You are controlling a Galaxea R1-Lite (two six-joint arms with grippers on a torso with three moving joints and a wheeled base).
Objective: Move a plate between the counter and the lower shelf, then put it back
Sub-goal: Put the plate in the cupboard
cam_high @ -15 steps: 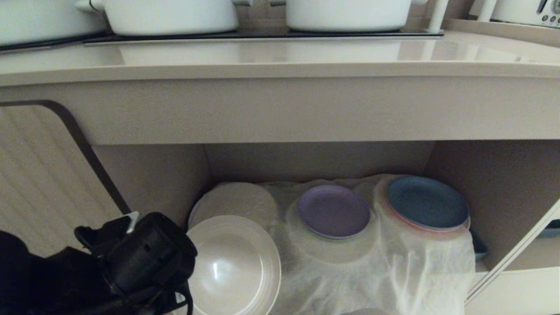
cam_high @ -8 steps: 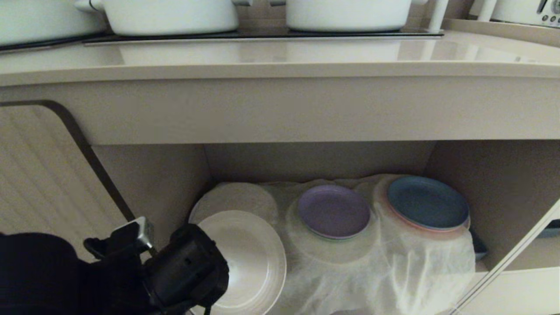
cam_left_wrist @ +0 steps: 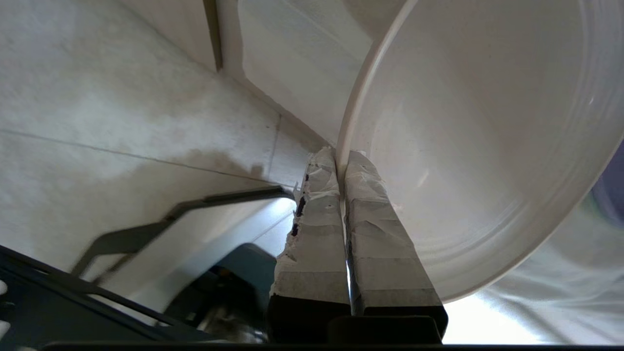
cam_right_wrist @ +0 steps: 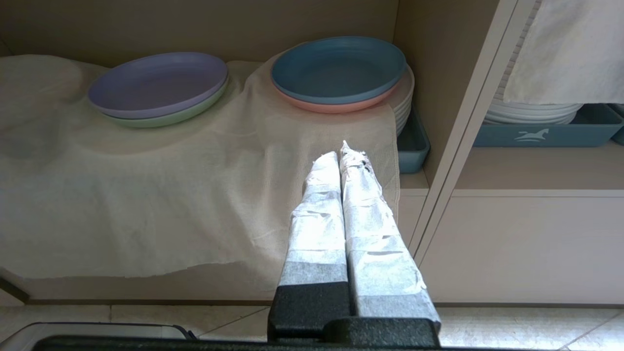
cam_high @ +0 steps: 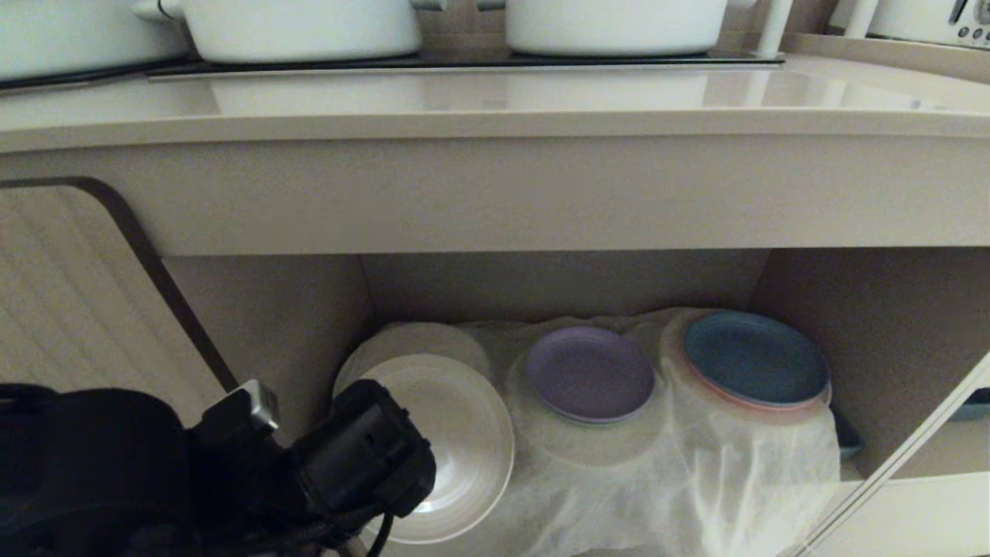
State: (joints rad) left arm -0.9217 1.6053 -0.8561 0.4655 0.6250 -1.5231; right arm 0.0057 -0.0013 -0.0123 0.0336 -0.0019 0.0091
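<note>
I had the plate [cam_high: 464, 433] pinched by its rim in the left gripper [cam_left_wrist: 341, 156], fingers [cam_left_wrist: 317, 219] shut tight on the edge so it hung tilted, hollow side turned toward the wrist, just inside the lower shelf [cam_high: 557, 286] and above its cloth [cam_high: 657, 480]. An edge grip was my only option on something that flat. Past the gripper's tips lay a pale stack [cam_high: 418, 344] under the cloth; beyond that a purple plate [cam_high: 592, 371], then a blue plate [cam_high: 756, 357]. The counter [cam_high: 495, 100] edge overhung the gripper, my likeliest snag on lifting out. The right gripper [cam_right_wrist: 343, 156] idled shut, empty, before the shelf.
</note>
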